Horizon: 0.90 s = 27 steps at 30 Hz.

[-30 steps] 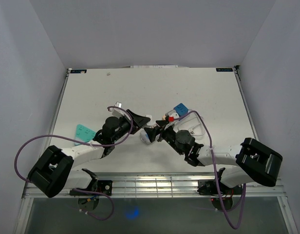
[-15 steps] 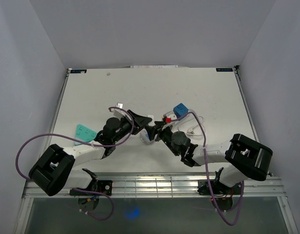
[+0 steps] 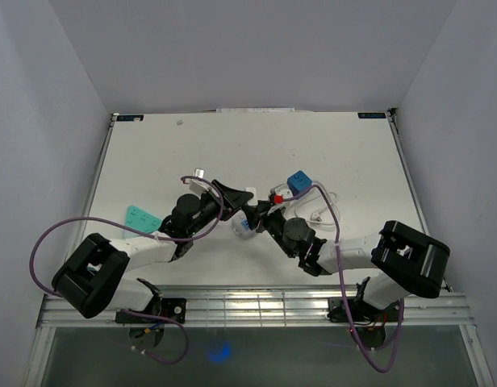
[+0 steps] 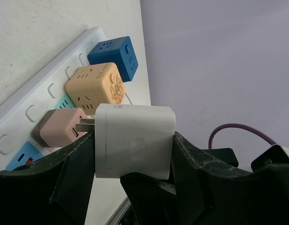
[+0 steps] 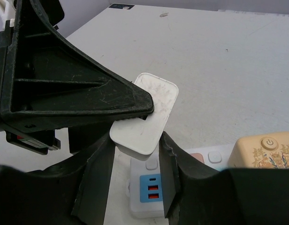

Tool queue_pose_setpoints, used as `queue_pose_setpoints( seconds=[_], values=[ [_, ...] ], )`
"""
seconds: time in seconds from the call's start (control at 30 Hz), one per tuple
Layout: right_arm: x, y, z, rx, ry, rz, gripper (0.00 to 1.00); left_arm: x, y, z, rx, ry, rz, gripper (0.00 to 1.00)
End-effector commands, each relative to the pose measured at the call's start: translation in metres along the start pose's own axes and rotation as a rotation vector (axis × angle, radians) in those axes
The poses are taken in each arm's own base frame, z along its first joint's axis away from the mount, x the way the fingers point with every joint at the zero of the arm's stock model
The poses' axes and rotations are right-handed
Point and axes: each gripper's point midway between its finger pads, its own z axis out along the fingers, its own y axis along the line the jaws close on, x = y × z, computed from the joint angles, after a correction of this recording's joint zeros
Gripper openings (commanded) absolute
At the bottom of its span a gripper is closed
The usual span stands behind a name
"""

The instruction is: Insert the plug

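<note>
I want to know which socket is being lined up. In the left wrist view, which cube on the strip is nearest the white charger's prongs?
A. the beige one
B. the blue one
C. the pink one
C: the charger has its prongs right at the pink cube, while the beige cube and the blue cube sit farther along the strip.

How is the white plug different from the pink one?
The white plug is held off the strip between the left fingers; the pink plug sits on the strip. The white plug's metal prongs show; the pink plug's are hidden. One is white, the other pink. Both are boxy with rounded corners.
</note>
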Motion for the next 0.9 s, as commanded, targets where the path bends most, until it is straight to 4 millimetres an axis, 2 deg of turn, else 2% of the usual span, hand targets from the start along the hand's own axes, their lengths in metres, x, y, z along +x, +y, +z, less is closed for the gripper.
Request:
queue_pose_setpoints(
  seconds=[0.0,0.1,0.13,0.17,0.23,0.3,0.33,0.4,0.43,0.47,0.5,0.53,0.57,0.6,0.67,0.7,0.73,0.77,0.8,0.87],
  values=[
    [-0.047,-0.006,0.000,0.038,-0.147,0.045,0.08,0.012,-0.018,-0.002,0.062,0.064,0.024,0.69],
    [-0.047,-0.009,-0.003,0.043,-0.144,0.046,0.08,0.004,-0.022,-0.005,0.044,0.032,0.058,0.82],
    [-0.047,-0.010,-0.004,0.047,-0.139,0.048,0.08,-0.004,-0.023,-0.005,0.031,-0.005,0.068,0.84],
    [-0.046,-0.010,-0.004,0.047,-0.137,0.054,0.08,-0.006,-0.015,-0.007,-0.017,-0.013,0.071,0.86],
    [-0.048,-0.014,-0.007,0.062,-0.141,0.064,0.08,-0.024,-0.019,-0.014,-0.043,-0.093,0.087,0.98],
    [-0.050,-0.017,-0.008,0.072,-0.142,0.074,0.08,-0.037,-0.005,-0.020,-0.153,-0.143,0.089,0.98],
    [-0.052,-0.019,-0.009,0.085,-0.148,0.080,0.08,-0.048,-0.011,-0.025,-0.166,-0.182,0.106,0.98],
    [-0.053,-0.023,-0.011,0.100,-0.149,0.081,0.08,-0.069,-0.009,-0.034,-0.261,-0.258,0.154,0.98],
    [-0.053,-0.025,-0.011,0.106,-0.149,0.084,0.08,-0.081,-0.013,-0.041,-0.290,-0.304,0.163,0.98],
    [-0.052,-0.026,-0.013,0.113,-0.147,0.083,0.08,-0.091,0.012,-0.056,-0.446,-0.359,0.176,0.98],
    [-0.055,-0.028,-0.014,0.122,-0.156,0.090,0.08,-0.106,0.001,-0.062,-0.475,-0.413,0.180,0.98],
    [-0.056,-0.030,-0.016,0.132,-0.158,0.091,0.08,-0.116,0.001,-0.073,-0.527,-0.456,0.190,0.98],
    [-0.056,-0.033,-0.017,0.140,-0.161,0.092,0.08,-0.116,0.020,-0.091,-0.658,-0.459,0.204,0.98],
    [-0.061,-0.035,-0.019,0.147,-0.172,0.099,0.08,-0.135,0.017,-0.105,-0.713,-0.546,0.214,0.98],
    [-0.064,-0.036,-0.021,0.150,-0.177,0.099,0.08,-0.141,0.031,-0.125,-0.808,-0.559,0.227,0.98],
    [-0.068,-0.036,-0.023,0.149,-0.185,0.104,0.08,-0.152,0.038,-0.136,-0.839,-0.590,0.199,0.98],
    [-0.068,-0.037,-0.024,0.150,-0.186,0.103,0.08,-0.153,0.051,-0.143,-0.867,-0.598,0.179,0.98],
    [-0.069,-0.038,-0.025,0.149,-0.189,0.108,0.08,-0.160,0.053,-0.151,-0.856,-0.630,0.156,0.98],
    [-0.071,-0.037,-0.027,0.144,-0.192,0.114,0.08,-0.172,0.063,-0.164,-0.887,-0.683,0.121,0.98],
    [-0.069,-0.038,-0.030,0.143,-0.187,0.117,0.08,-0.179,0.077,-0.184,-0.930,-0.754,0.077,0.98]
  ],
)
